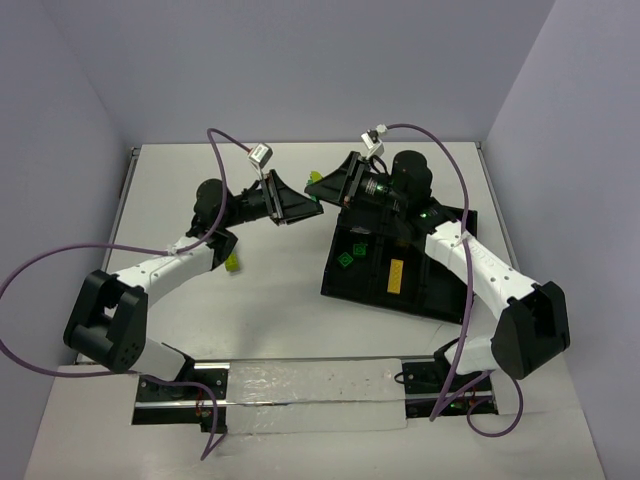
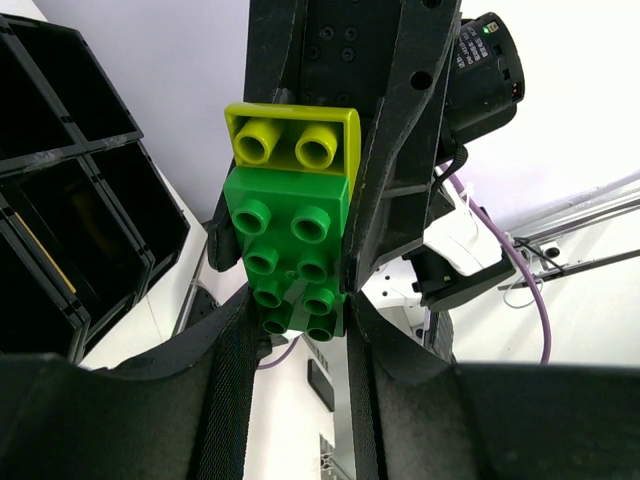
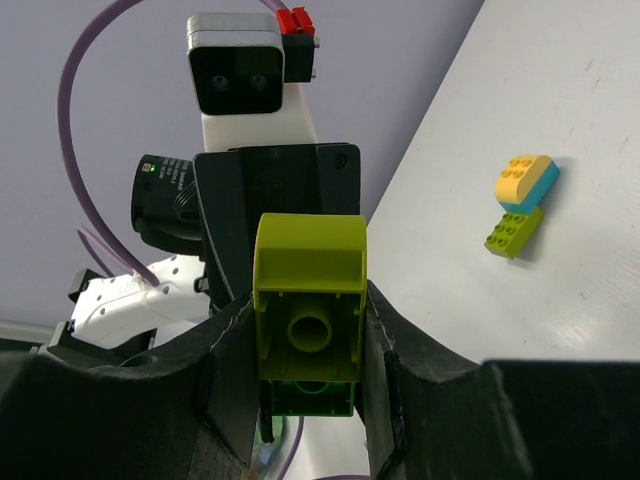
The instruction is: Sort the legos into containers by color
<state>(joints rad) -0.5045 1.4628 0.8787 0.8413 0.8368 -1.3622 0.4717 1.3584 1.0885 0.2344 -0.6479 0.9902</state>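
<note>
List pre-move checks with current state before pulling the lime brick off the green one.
1. Right gripper jaws shut on the lime brick: ok.
2. Left gripper jaws flank the end of the green brick; firm clamp: cannot tell.
3. The two bricks are joined and held between both arms: ok.
4. Black tray lies beside the right arm, with green pieces already in one compartment: ok.
5. Clearance between the stack and the table: ok.
</note>
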